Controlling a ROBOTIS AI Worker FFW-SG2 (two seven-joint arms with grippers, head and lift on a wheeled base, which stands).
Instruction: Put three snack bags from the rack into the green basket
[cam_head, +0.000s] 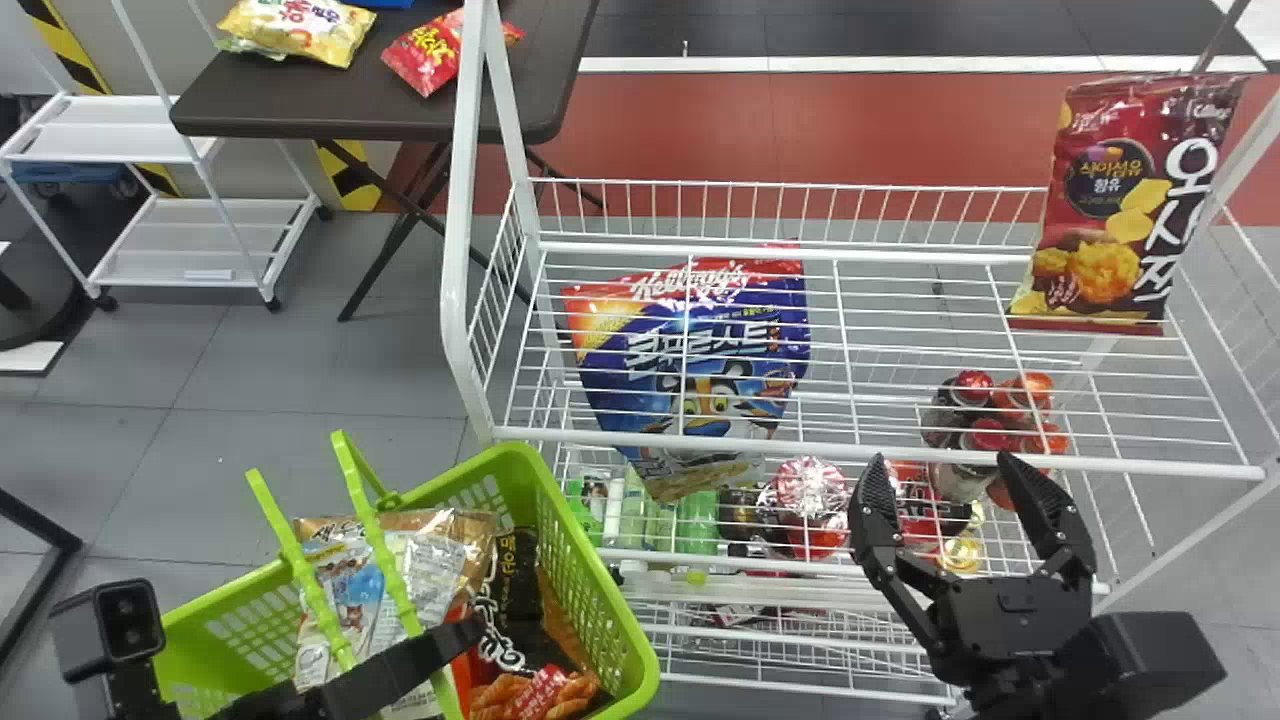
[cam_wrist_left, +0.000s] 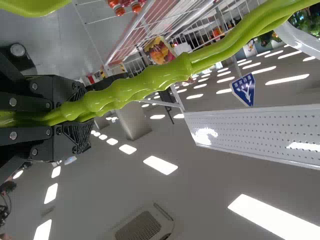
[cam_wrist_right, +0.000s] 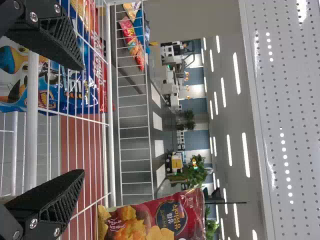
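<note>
Open at the lower right of the head view, the right end effector (cam_head: 945, 470), fingers well apart, in front of the white wire rack (cam_head: 860, 452). At lower left, the left end effector (cam_head: 445, 645), closed around a handle (cam_wrist_left: 145, 82) of the green basket (cam_head: 590, 610). Inside the basket, a black-and-orange snack bag (cam_head: 510, 600) and a brown-and-silver snack bag (cam_head: 430, 560). At upper right, upright on the rack, a maroon potato-chip bag (cam_head: 1115, 215). Mid-frame, behind wires, a blue tiger-print cereal bag (cam_head: 700, 360). At upper left, on a dark counter (cam_head: 300, 105), yellow (cam_head: 305, 30) and red snack packets (cam_head: 425, 55).
</note>
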